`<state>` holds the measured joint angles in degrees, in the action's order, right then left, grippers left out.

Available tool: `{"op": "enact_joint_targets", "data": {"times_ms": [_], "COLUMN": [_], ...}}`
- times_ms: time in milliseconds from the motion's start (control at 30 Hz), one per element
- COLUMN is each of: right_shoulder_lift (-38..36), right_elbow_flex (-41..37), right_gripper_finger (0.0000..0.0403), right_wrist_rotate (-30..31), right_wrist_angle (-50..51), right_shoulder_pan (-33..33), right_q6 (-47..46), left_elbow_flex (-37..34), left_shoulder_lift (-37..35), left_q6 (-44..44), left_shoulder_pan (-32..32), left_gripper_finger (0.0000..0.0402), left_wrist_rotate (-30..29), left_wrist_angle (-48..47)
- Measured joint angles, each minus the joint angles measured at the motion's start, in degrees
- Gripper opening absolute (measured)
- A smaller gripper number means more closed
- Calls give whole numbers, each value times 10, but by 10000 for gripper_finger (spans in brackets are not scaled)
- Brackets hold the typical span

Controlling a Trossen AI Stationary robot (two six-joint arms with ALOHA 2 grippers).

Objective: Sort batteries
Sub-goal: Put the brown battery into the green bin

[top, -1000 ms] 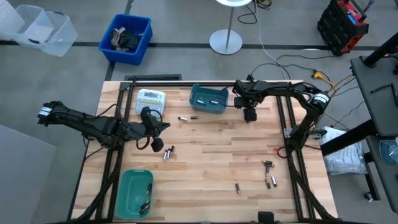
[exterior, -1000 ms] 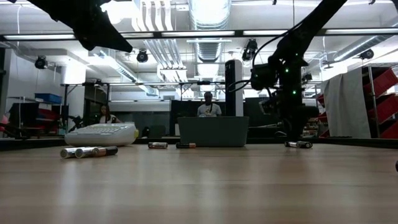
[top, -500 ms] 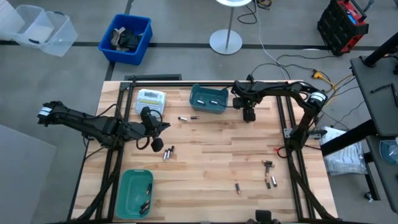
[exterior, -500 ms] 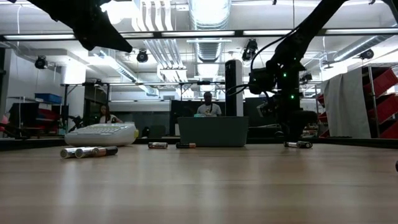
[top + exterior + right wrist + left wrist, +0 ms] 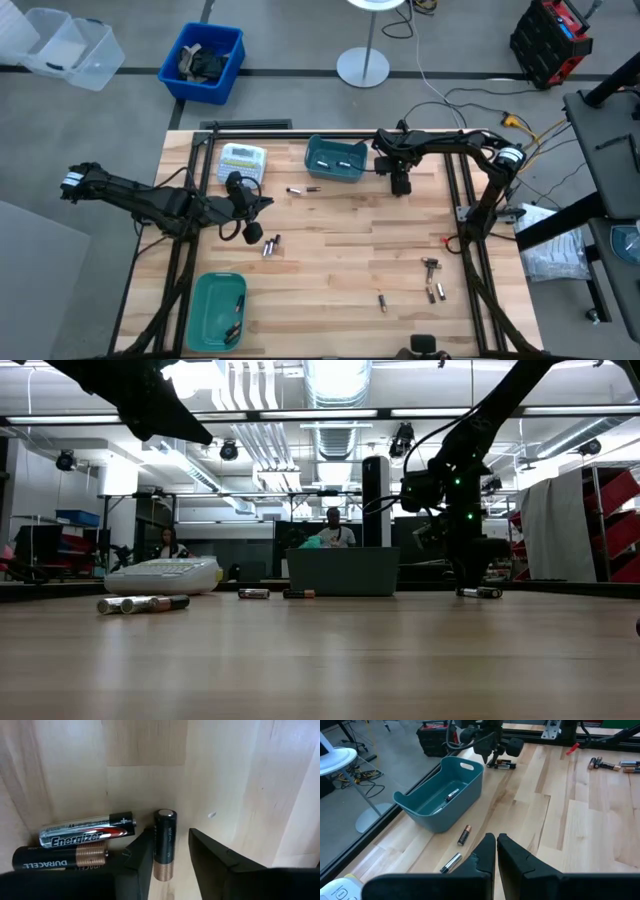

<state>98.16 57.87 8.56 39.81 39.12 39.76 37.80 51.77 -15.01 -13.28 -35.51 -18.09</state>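
While batteries (image 5: 271, 244) dot the wooden table (image 5: 340, 260), right tool (image 5: 169, 851) straddles one — apart; left tool (image 5: 496, 851) together.

Two dark jointed arms, black cables looped alongside; white band near each elbow; angular black fingers.

The right gripper (image 5: 400, 186) has edged slightly toward the teal bin (image 5: 335, 160).

We saw a grey floor (image 5: 80, 150) around the wooden surface (image 5: 350, 250), with a blue bin (image 5: 202, 62), clear tubs (image 5: 68, 45) and a white table base (image 5: 363, 67) on it. Ducts (image 5: 335, 385) and strip lights (image 5: 300, 413) ran overhead; two people (image 5: 335, 530) sat behind.
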Motion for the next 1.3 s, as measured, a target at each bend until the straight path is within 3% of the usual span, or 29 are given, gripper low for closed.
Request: {"op": "enact_joint_targets", "data": {"times_ms": [333, 633, 933, 1000, 1100, 1300], "right_shoulder_lift": [1, -3, -108, -147, -210, -301], "right_elbow_flex": [-1, -1, -1, -1, -1, -14], "right_gripper_finger": [50, 37, 36, 36, 36, 36], "right_wrist_rotate": [6, 10, 4, -24, -122, -263], "right_wrist_angle": [-19, -36, -36, -37, -55, -160], "right_shoulder_pan": [3, 6, 5, 3, 2, -52], "right_q6": [8, 3, -50, -81, -130, -243], "left_elbow_flex": [0, 0, 0, 0, 0, -15], "left_shoulder_lift": [0, 0, 0, 0, 0, 9], "left_q6": [0, 0, -3, -2, -2, 22], "left_shoulder_pan": [0, 0, 0, 0, 0, -6], "left_gripper_finger": [0, 0, 0, 0, 0, 0], "left_wrist_rotate": [0, 0, 0, 0, 0, 1], "left_wrist_angle": [0, 0, 1, 7, 19, 82]}}
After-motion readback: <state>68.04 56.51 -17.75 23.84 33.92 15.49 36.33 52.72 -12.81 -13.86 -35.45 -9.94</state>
